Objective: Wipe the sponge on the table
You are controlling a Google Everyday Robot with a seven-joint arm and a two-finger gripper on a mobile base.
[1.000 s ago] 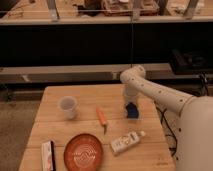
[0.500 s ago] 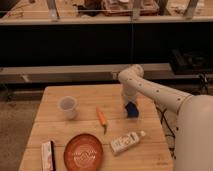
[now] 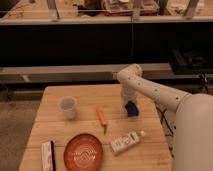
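Only one camera view here, so we'll hang everything off the carrot (image 3: 102, 118), which lies near the middle of the wooden table (image 3: 90, 95) with its green end pointing toward the near edge. The dark blue sponge (image 3: 132, 108) is held up off the tabletop to the right of the carrot and a touch farther back, close but not touching it. The gripper (image 3: 129, 101) is right on top of the sponge's back edge, at the end of the white arm (image 3: 155, 91) that reaches in from the right side. The gripper is clamped on the sponge, though it's all bunched together there. Left of the carrot stands a clear cup (image 3: 67, 107), upright. In front of the carrot and to its left is a round red plate (image 3: 83, 151), and farther left of that a small box (image 3: 47, 154) at the table's near corner. In front of the carrot and to its right, a white bottle (image 3: 125, 142) lies on its side. Well behind the carrot, past the table's far edge, runs a long pale shelf (image 3: 60, 70).
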